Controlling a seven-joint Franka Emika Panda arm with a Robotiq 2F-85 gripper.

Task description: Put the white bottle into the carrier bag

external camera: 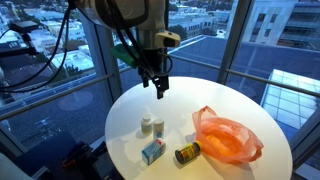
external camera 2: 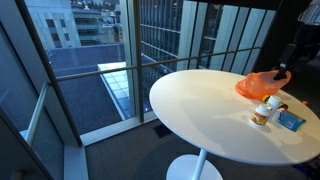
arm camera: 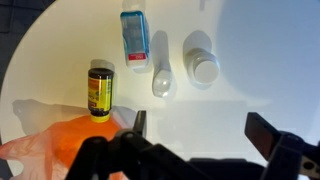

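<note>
- Claw (external camera: 158, 90) hangs above the round table (external camera: 205, 95), jaws apart, holding nothing
- White bottle (external camera: 147, 124) stands upright, apart from the orange bag (external camera: 230, 140)

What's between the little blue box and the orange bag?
A dark, yellow-labelled jar lies on its side between the box and the bag, shown in an exterior view and the wrist view.

Spread pincer (arm camera: 200, 128) by white bottles (arm camera: 205, 68), jar (arm camera: 99, 90), carton (arm camera: 134, 35), orange bag (arm camera: 70, 140)

Round white table (external camera 2: 215, 110) by floor-to-ceiling windows (external camera 2: 160, 50), city bldgs outside.
</note>
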